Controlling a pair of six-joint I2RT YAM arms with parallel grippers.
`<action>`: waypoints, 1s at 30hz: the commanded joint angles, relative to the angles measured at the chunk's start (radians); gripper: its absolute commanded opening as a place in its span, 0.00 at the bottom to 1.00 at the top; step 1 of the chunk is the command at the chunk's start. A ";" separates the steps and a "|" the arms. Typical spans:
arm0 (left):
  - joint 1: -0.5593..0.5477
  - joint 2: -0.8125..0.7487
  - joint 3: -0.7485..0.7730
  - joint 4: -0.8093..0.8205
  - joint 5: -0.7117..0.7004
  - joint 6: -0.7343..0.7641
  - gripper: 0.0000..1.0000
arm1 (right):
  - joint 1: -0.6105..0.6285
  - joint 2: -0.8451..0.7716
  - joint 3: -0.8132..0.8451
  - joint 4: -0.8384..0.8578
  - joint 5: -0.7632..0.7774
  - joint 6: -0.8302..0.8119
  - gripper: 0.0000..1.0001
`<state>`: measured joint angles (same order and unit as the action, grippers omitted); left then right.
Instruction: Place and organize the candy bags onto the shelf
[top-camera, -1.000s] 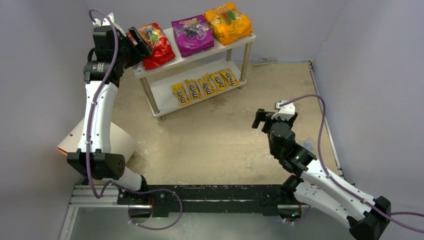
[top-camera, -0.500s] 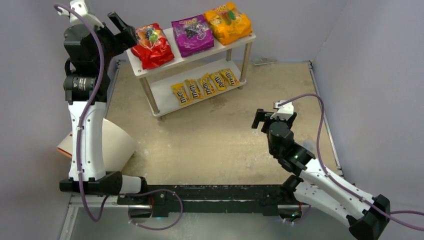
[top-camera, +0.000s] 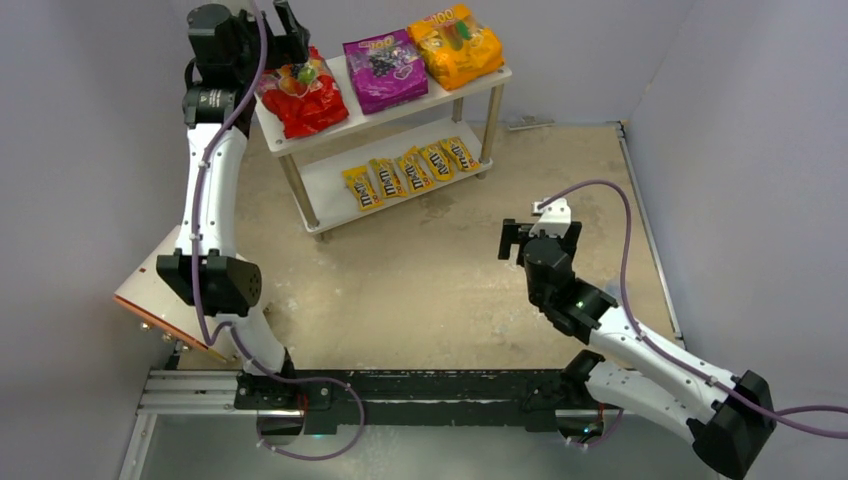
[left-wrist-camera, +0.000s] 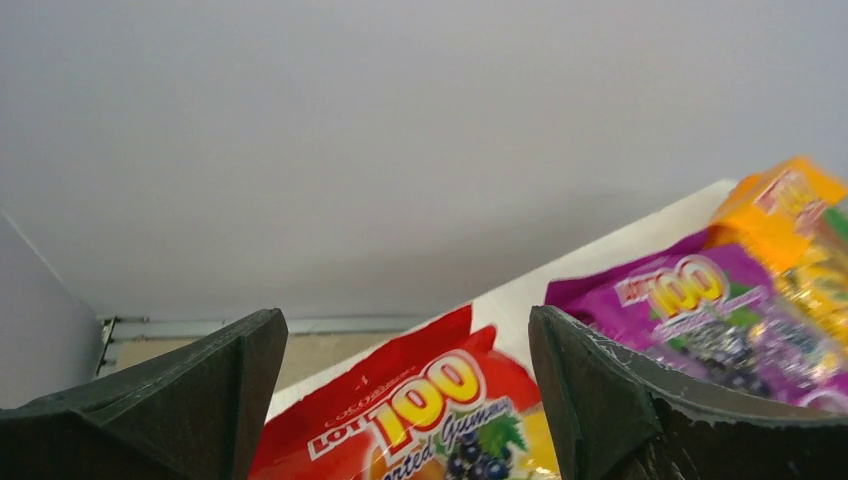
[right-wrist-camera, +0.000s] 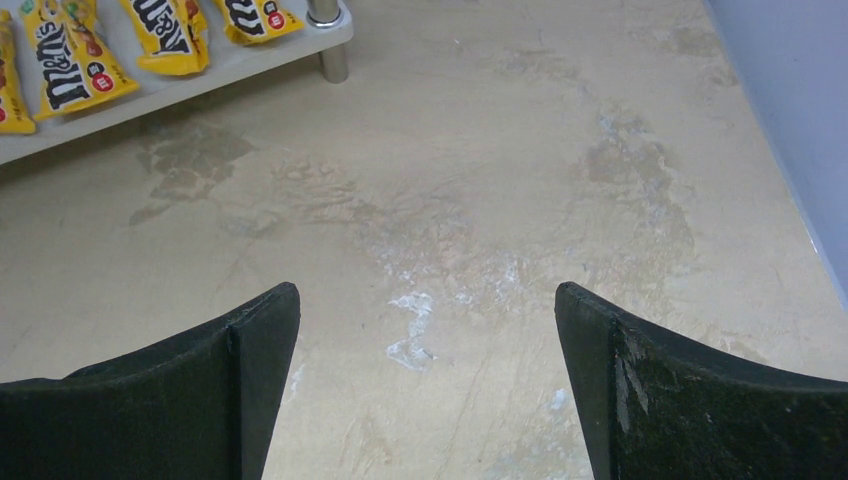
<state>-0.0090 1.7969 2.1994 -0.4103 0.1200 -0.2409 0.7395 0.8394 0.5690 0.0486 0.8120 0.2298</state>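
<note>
Red glossy film marks the left end of the shelf (top-camera: 322, 192)'s upper board: the red pouch (top-camera: 300, 98) lies there, with the purple pouch (top-camera: 385, 68) just beside it and the orange pouch (top-camera: 455, 45) at the right end. Five yellow M&M's packets (top-camera: 410, 168) lie in a row on the lower board. Every bag in view is on the shelf, so the placing looks done, with at most some tidying left.

The left jaws stand wide open and hold nothing. They hang over the far left part of the red pouch, and the left wrist view looks out between them at its printed face. The right jaws are likewise spread wide and empty, over bare worktop (top-camera: 430, 280), well apart from the shelf.

The risk I see is at the red pouch. It lies close to the left edge of the board, rumpled and a little askew, and I cannot tell whether a corner hangs over. If the left arm (top-camera: 215, 180) pulls away low, a jaw tip could catch the slick film and drag the pouch toward that edge, where it might slide off. A push to straighten it could crowd the purple pouch. The shelf stands on thin legs, so a bump from the arm may shift it and scatter the packets below
</note>
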 joint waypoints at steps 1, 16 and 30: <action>-0.013 -0.052 -0.115 0.087 0.011 0.054 0.95 | 0.001 0.026 0.055 -0.004 0.009 -0.018 0.99; -0.144 -0.244 -0.698 0.389 -0.314 0.083 0.94 | 0.001 0.059 0.056 -0.004 0.003 -0.042 0.99; -0.138 -0.157 -0.578 0.325 -0.405 0.222 0.95 | 0.001 0.035 0.047 -0.007 0.009 -0.049 0.99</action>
<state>-0.1539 1.5944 1.6238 0.0402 -0.2268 -0.1032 0.7395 0.8879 0.5888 0.0349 0.8093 0.1940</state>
